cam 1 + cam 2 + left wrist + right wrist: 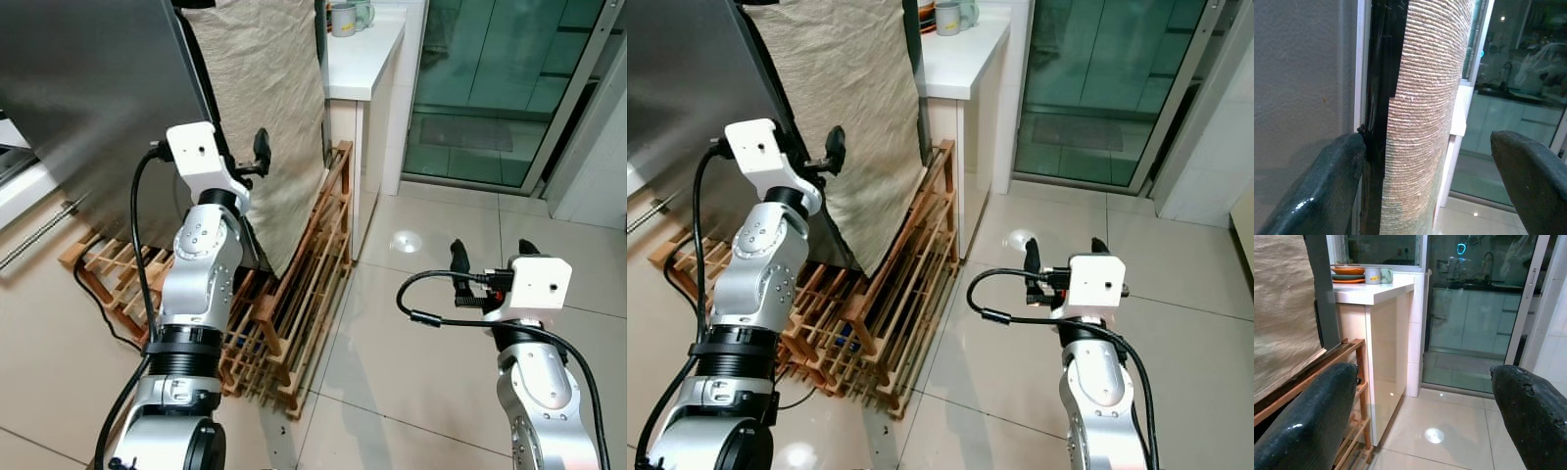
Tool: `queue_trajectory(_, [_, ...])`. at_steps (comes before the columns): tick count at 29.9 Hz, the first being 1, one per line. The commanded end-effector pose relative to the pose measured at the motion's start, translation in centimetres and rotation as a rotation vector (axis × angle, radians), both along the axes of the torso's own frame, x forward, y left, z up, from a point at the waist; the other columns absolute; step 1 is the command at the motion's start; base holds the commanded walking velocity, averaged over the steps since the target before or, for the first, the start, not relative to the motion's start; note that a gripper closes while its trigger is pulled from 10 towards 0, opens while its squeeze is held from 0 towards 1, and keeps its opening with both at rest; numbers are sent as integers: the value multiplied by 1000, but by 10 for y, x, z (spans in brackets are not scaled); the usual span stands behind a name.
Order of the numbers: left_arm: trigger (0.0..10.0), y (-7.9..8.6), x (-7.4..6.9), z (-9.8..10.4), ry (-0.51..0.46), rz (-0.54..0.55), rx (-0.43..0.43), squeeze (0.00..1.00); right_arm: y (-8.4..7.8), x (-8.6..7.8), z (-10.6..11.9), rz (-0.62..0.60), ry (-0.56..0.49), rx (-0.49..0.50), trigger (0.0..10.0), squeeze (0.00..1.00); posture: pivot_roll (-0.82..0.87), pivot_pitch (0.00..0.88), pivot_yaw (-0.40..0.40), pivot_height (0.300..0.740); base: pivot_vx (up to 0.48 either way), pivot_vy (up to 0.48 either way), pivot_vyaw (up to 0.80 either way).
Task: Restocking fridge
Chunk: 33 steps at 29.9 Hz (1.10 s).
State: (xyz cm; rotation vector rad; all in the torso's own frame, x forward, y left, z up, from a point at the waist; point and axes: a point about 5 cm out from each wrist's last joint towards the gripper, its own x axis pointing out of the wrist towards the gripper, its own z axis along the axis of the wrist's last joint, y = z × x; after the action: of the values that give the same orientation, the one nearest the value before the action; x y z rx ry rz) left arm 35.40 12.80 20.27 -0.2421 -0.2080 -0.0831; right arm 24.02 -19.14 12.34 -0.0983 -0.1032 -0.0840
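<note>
- The fridge (88,98) stands at about 10 o'clock from the robot; its grey door face takes the upper left of the head views.
- A beige woven cloth (265,108) hangs over the side of the fridge, and a strip of black tape (1382,73) runs down the edge between the grey face and the cloth.
- The left gripper (253,157) is raised at 11 o'clock, at this edge. Its fingers are spread wide: one finger (1327,191) touches the grey face and the tape, the other finger (1533,171) stands well apart on the far side of the cloth, so the corner lies between them.
- A wooden slatted rack (304,284) lies on the floor under and beside the fridge, at 12 o'clock, close behind the left arm.
- A white counter (960,54) stands just beside the fridge at 1 o'clock; it carries mugs (1376,275) and orange plates (1348,274).
- A glass sliding door (490,88) is at 2 o'clock, behind the counter.
- The right gripper (1065,257) hovers at 3 o'clock over the pale tiled floor (431,352), well apart from the fridge. Its two fingers are spread wide and hold nothing.
</note>
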Motion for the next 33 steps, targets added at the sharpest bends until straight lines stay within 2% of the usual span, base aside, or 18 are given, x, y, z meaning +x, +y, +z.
queue_trajectory(1, [10000,-7,-2,12,-44,-48,6,0,1,-1,3,-4,-9,-5,10000,0,-236,0,131,740,0,0,0])
queue_trajectory(7, [10000,-19,-1,-2,12,-131,46,0,1,-1,2,-4,-7,-4,10000,0,-229,0,131,740,0,0,0])
queue_trajectory(10, [10000,-26,7,-11,39,-167,93,0,1,0,2,-3,-8,-2,10000,0,-221,0,125,740,0,0,0])
queue_trajectory(11, [10000,-32,17,-22,96,-186,105,0,2,2,2,0,-8,1,10000,0,-220,0,123,740,0,0,0])
queue_trajectory(12, [10000,-40,20,-26,116,-228,121,0,3,3,1,3,-8,2,10000,0,-221,0,124,740,0,0,0])
queue_trajectory(13, [10000,-40,20,-26,116,-228,121,0,3,3,1,3,-8,2,10000,0,-221,0,124,740,0,0,0])
queue_trajectory(17, [10000,-75,27,-34,170,-357,135,0,4,5,2,6,-14,8,10000,0,-238,0,142,740,0,0,0])
queue_trajectory(19, [10000,-102,23,-34,182,-454,112,0,5,6,3,-2,-21,14,10000,0,-249,0,150,740,0,0,0])
queue_trajectory(20, [10000,-119,20,-33,182,-510,99,0,6,6,3,-5,-21,16,10000,0,-249,0,150,740,0,0,0])
queue_trajectory(21, [10000,-147,12,-29,179,-592,62,0,8,5,2,-8,-20,20,10000,0,-279,0,163,740,0,0,0])
queue_trajectory(22, [10000,-147,12,-29,179,-592,62,0,8,5,2,-8,-20,20,10000,0,-279,0,163,740,0,0,0])
queue_trajectory(23, [10000,-175,1,-23,174,-679,14,0,10,4,1,-10,-19,22,10000,0,-297,0,169,740,0,0,0])
queue_trajectory(25, [10000,-205,-15,-13,144,-808,-50,0,10,2,2,-15,-20,23,10000,0,-313,0,177,740,0,0,0])
queue_trajectory(27, [10000,-224,-29,-5,111,-922,-100,0,9,0,2,-22,-21,23,10000,0,-323,0,180,740,0,0,0])
queue_trajectory(28, [10000,-224,-29,-5,111,-922,-100,0,9,0,2,-22,-21,23,10000,0,-323,0,180,740,0,0,0])
queue_trajectory(29, [10000,-237,-43,3,73,-1059,-147,0,7,-3,1,-29,-17,24,10000,0,-327,0,180,740,0,0,0])
queue_trajectory(31, [10000,-250,-64,19,-14,-1286,-208,0,4,-8,-2,-42,-6,26,10000,0,-333,0,178,740,0,0,0])
queue_trajectory(33, [10000,-246,-75,28,-94,-1420,-197,0,2,-12,-4,-51,5,24,10000,0,-333,0,178,740,0,0,0])
